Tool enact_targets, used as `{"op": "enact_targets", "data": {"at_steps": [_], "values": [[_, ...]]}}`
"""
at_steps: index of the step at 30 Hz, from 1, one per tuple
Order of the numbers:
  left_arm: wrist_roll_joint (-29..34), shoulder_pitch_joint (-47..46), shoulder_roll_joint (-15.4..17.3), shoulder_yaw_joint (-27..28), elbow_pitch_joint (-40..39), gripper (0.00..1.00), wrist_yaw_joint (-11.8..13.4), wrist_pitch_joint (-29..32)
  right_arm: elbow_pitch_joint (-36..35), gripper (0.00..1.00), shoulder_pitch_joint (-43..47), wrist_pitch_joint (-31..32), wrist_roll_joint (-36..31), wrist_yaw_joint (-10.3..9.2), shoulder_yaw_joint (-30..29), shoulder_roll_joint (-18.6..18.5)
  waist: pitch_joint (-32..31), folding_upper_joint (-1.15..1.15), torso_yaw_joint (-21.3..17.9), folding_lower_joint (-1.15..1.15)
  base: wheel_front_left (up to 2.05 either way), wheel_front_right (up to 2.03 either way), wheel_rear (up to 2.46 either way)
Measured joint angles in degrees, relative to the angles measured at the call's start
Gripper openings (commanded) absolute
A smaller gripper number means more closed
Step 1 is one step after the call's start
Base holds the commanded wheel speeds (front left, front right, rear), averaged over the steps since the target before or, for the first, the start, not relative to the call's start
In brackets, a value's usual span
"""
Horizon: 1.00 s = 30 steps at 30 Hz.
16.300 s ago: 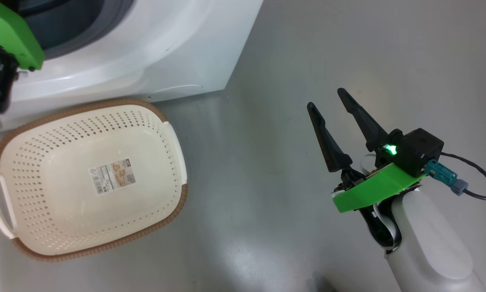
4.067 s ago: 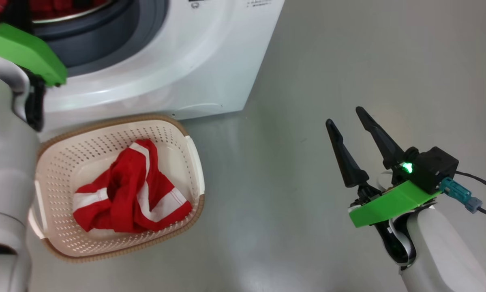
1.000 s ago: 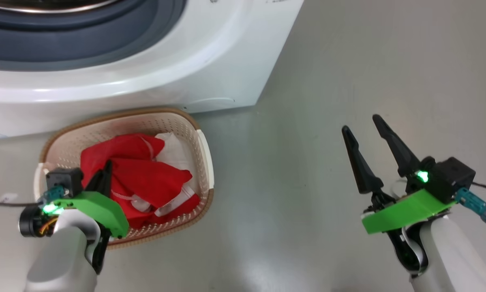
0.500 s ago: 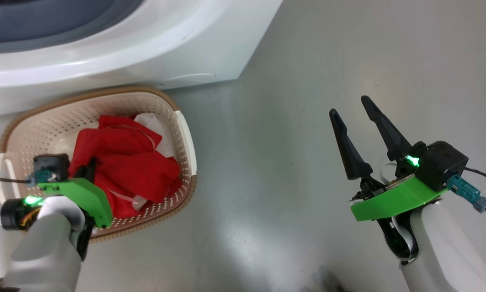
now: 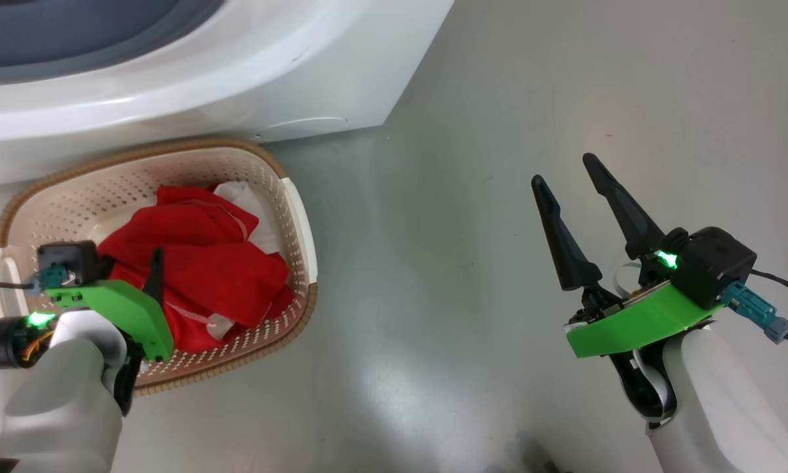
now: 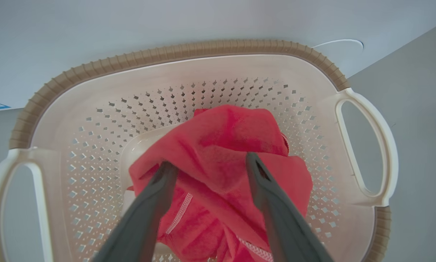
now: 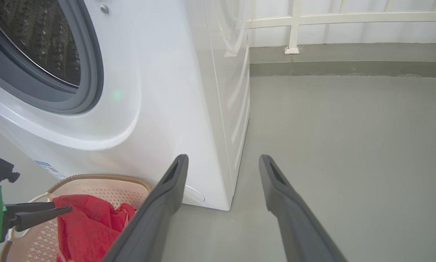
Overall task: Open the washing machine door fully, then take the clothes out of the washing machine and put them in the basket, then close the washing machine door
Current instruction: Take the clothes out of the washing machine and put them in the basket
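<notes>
The basket (image 5: 290, 198) sits on the floor (image 5: 433, 276) close against the base of the washing machine (image 5: 236, 79). To its right the grey floor lies open as far as the right gripper (image 5: 564, 171), whose fingers stand spread with nothing between them. The clothes (image 5: 203, 263) lie heaped in the basket, and the left gripper (image 6: 210, 162) hangs just over them, fingers parted and pinching nothing.
</notes>
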Motion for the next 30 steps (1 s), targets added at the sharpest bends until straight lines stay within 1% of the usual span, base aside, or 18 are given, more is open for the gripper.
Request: {"op": "enact_targets", "data": {"at_steps": [8,12,15,19,21,30], "values": [[-3.38,0.11,0.01,-2.31,-1.27,1.0,0.0,-1.02,0.49,1.0,-0.01,0.0,0.0,0.0,-0.08,-0.25,-1.81,0.0,0.74,0.0,0.0,0.0,0.0],[-4.78,0.25,0.11,-3.2,-2.88,1.0,0.0,-1.45,0.85,1.0,0.12,0.0,0.0,0.0,-0.34,-0.66,-3.41,0.0,1.25,0.0,0.0,0.0,0.0],[-5.3,0.88,0.67,-2.86,-5.16,1.0,0.0,-1.45,1.24,1.0,0.2,0.0,0.03,0.0,-0.89,-1.07,-4.76,0.0,1.76,0.0,0.0,0.0,0.0],[-4.89,3.24,2.07,1.13,-10.54,1.0,0.0,-1.49,1.78,1.0,0.65,0.0,0.09,0.0,-1.24,-1.93,-7.25,0.0,2.7,0.0,0.0,0.0,0.0],[-3.38,4.63,2.44,3.11,-13.08,1.0,0.0,-1.53,1.93,1.0,1.24,0.0,0.11,0.0,-1.41,-2.24,-8.33,0.0,3.08,0.0,0.0,0.0,0.0],[4.37,12.77,1.98,13.72,-24.39,1.0,0.33,-1.53,2.65,1.0,4.45,0.0,0.57,0.0,-1.64,-3.77,-13.69,0.0,4.65,0.0,0.0,0.0,0.0]]}}
